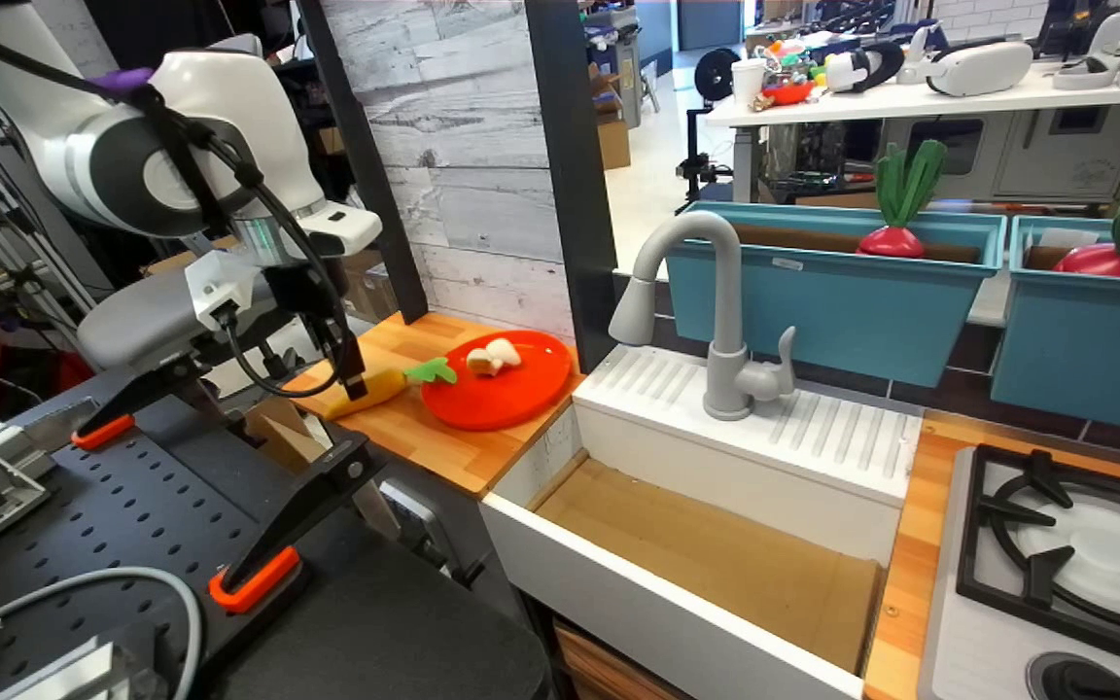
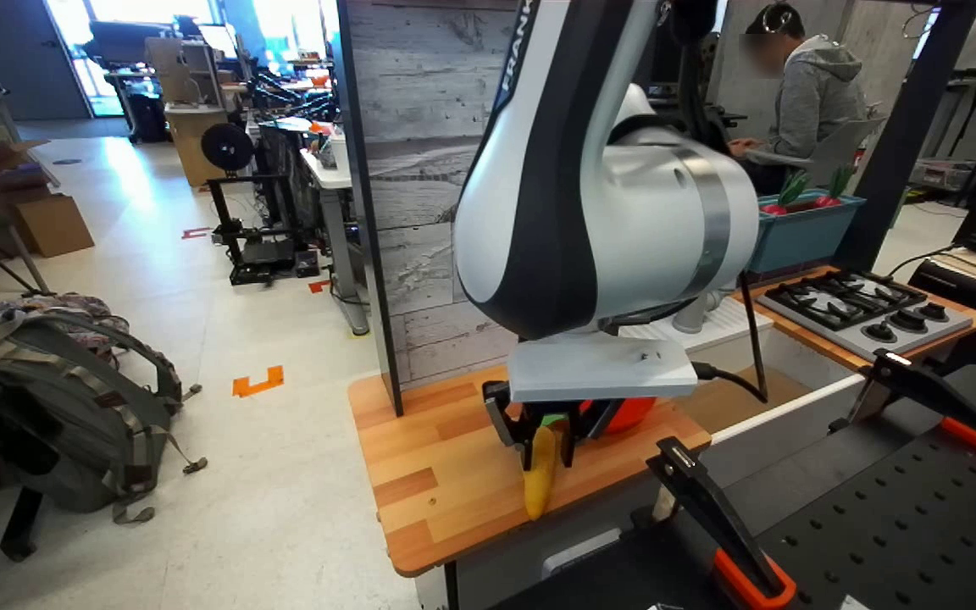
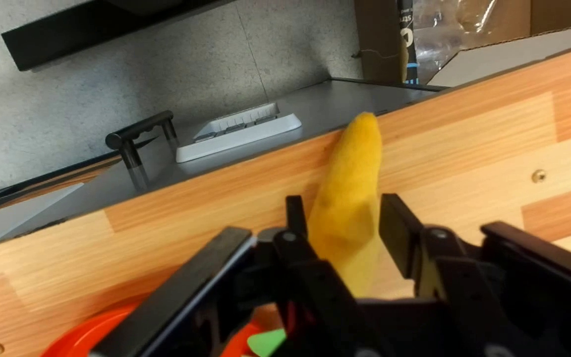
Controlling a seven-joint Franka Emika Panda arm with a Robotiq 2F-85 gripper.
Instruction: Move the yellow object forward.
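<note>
The yellow object point(image 1: 383, 386) lies on the wooden counter, elongated, with a green leafy end point(image 1: 432, 370) at the edge of the red plate. It also shows in an exterior view point(image 2: 539, 487), its bare end pointing to the counter's front edge. In the wrist view the yellow object point(image 3: 352, 168) runs between my fingers. My gripper point(image 3: 342, 213) is lowered around it, partly open, with wood visible between the object and each finger. The gripper also shows in both exterior views point(image 1: 354, 387) point(image 2: 548, 462). The palm hides part of the object in the wrist view.
The red plate point(image 1: 511, 397) holds whitish lumps point(image 1: 494, 356) and stands beside the object. A grey-white wood panel point(image 1: 482, 194) rises behind the counter point(image 2: 420, 508). The sink point(image 1: 716, 564) with its faucet point(image 1: 723, 292) adjoins the counter. Black clamps point(image 1: 307, 515) stand in front.
</note>
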